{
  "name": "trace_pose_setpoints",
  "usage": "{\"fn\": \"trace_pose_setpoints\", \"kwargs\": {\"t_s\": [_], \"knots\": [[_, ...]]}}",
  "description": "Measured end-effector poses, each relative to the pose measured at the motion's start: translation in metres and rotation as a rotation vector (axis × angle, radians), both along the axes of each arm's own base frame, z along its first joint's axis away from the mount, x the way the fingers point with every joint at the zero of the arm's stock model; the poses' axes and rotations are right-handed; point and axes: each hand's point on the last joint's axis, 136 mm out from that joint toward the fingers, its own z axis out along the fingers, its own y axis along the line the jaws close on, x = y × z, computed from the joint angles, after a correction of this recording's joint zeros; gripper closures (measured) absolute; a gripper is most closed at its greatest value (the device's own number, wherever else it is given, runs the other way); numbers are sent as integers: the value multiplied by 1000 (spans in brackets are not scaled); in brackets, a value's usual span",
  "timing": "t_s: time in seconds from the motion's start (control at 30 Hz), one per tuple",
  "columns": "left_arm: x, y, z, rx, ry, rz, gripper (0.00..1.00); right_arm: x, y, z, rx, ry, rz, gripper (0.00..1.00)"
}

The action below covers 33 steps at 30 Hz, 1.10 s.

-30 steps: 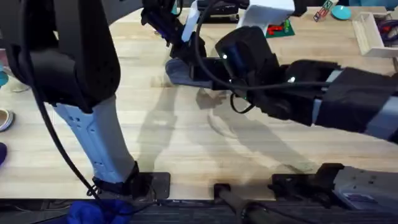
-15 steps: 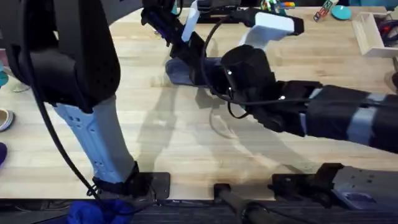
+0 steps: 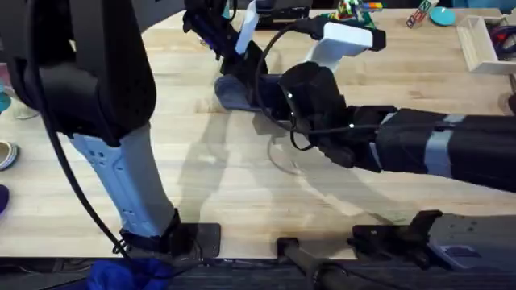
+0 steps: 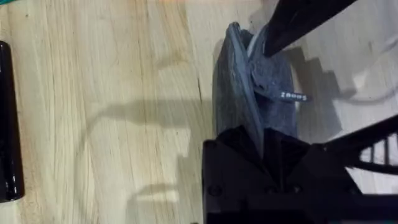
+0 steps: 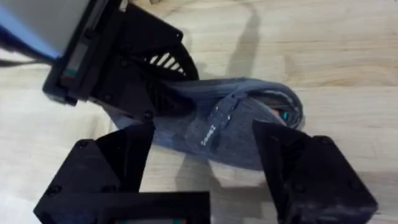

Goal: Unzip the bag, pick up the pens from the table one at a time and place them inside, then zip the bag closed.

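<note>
Pale wooden planks make up the surface (image 3: 201, 177). The bag (image 3: 235, 94) lies on it between the middle and the far edge, about midway along that edge.

The step in hand looks like working the zipper, though the views do not settle which way it has to go. To do it well, the right end effector (image 5: 202, 134) needs to come down square over the small pull tab (image 5: 214, 126), pinch only that tab and not the cloth under it, then draw along the zipper line in 1 straight, level stroke. Its 2 fingers (image 5: 102, 171) are spread wide, with the pouch between them and nothing gripped. The left end effector (image 4: 261, 134) is clamped on 1 end of the bag. It should hold firm and pull slightly against the stroke so the fabric stays taut and the slider does not bunch it.

The bag is a soft blue-grey, denim-like oval pouch, slightly slumped, with the zipper running lengthwise and a printed tag on the pull. Near its free end the mouth gapes a little, showing a speck of orange and green inside, perhaps the pens.
</note>
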Motion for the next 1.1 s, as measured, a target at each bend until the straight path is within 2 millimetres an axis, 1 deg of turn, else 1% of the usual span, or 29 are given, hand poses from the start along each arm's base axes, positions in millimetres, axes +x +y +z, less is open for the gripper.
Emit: {"fn": "trace_pose_setpoints", "kwargs": {"t_s": [0.3,0.4,0.47,0.67,1.1], "knots": [[3,0,0,-1,-14,0,959,7,-1,-5,15,-1,-18,102],[3,0,0,0,-17,0,959,8,-1,-7,22,3,-17,146],[3,0,0,0,-15,3,959,9,0,-8,28,6,-16,208],[3,0,0,0,-11,6,959,10,-3,-10,25,13,-24,294],[3,0,0,0,-10,5,959,14,-14,-11,27,13,-86,338]]}}
